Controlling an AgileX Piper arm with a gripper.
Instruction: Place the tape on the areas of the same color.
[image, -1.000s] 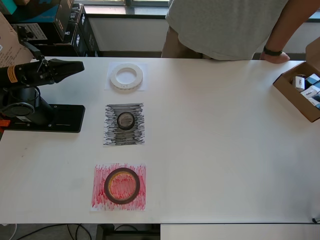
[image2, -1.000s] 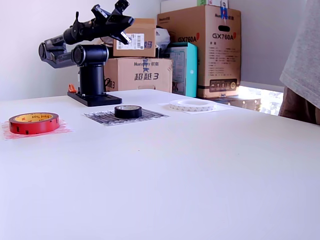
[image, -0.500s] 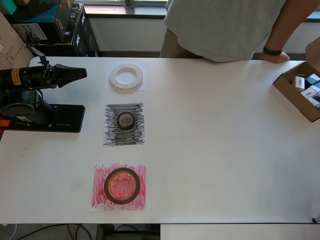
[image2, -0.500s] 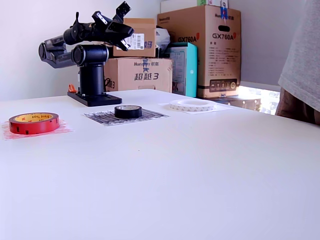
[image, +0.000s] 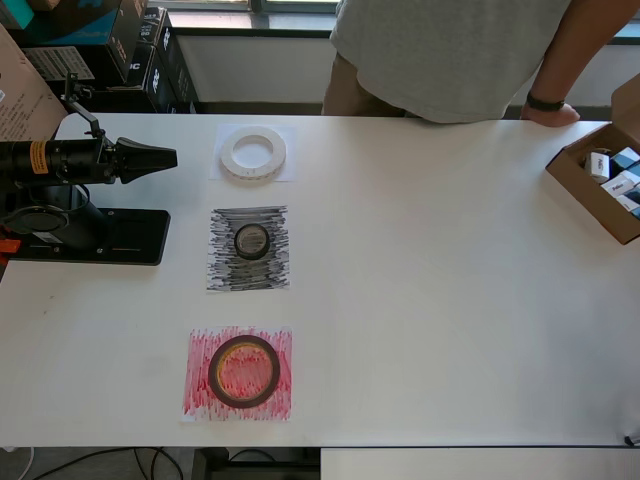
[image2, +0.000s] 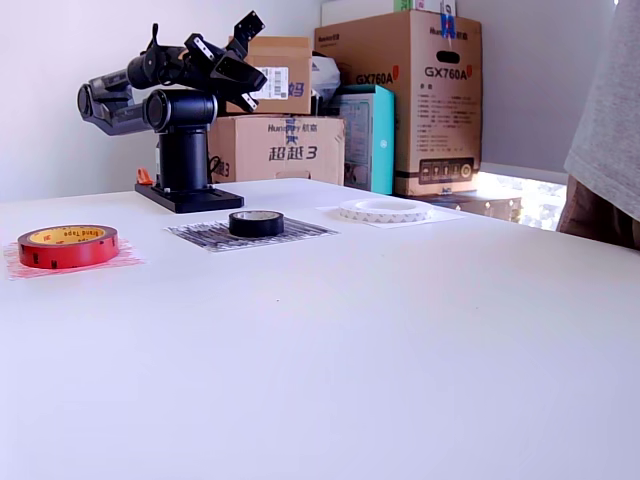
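Three tape rolls sit on matching patches on the table (image: 450, 300).

The arm (image: 50, 160) is folded over its base at the overhead view's left, its gripper (image2: 248, 60) raised and empty, fingers closed. The red roll (image: 243, 371) lies on the red patch (image: 200, 400), the white roll (image: 253, 153) on the white patch (image: 286, 174), the black roll (image: 251, 241) on the black patch (image: 225, 272). A person (image: 450, 50) stands at the far edge.

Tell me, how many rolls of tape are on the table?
3. The white roll lies on the white paper, the black roll on the black-scribbled paper, the red roll on the red-scribbled paper. None seems hidden.
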